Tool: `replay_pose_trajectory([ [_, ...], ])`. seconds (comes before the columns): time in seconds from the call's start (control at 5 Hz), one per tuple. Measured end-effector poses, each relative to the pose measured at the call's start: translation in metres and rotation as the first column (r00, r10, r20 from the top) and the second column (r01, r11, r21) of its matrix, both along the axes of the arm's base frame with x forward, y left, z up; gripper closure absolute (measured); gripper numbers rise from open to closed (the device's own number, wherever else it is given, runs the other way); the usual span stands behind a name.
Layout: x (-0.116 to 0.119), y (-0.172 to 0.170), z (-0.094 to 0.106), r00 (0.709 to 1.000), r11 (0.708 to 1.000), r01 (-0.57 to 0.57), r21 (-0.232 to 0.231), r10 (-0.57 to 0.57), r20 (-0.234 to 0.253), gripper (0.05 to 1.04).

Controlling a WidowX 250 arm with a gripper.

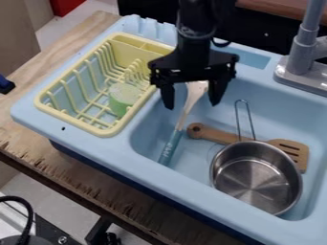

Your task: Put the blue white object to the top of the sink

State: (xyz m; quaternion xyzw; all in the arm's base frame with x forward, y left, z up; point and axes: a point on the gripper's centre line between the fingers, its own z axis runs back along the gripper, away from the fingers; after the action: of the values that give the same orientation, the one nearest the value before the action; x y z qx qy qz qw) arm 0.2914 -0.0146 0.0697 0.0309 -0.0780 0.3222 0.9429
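Note:
The black gripper point(193, 99) hangs down over the upper left part of the sink basin, its two fingers spread wide. Between them, as seen from the camera, shows the pale head of the blue and white utensil point(170, 147). This utensil lies slanted along the basin's left side, its blue handle pointing toward the near edge and its upper end partly hidden behind the gripper. I cannot tell whether the fingers touch it. The light blue sink point(147, 152) surrounds it.
A steel pot point(256, 176) with a wire handle sits at the basin's right, over a wooden slotted spatula point(214, 134). Left of the basin, a yellow dish rack point(105, 130) holds a green object point(123, 97). The grey faucet point(300, 64) stands at the upper right.

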Motion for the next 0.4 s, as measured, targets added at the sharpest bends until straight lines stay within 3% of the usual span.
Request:
replay_pose_trajectory([
  [0.4, 0.0042, 0.0050, -0.0153, 1.000, 0.999, -0.021, 0.038, 0.022, -0.017, 0.086],
])
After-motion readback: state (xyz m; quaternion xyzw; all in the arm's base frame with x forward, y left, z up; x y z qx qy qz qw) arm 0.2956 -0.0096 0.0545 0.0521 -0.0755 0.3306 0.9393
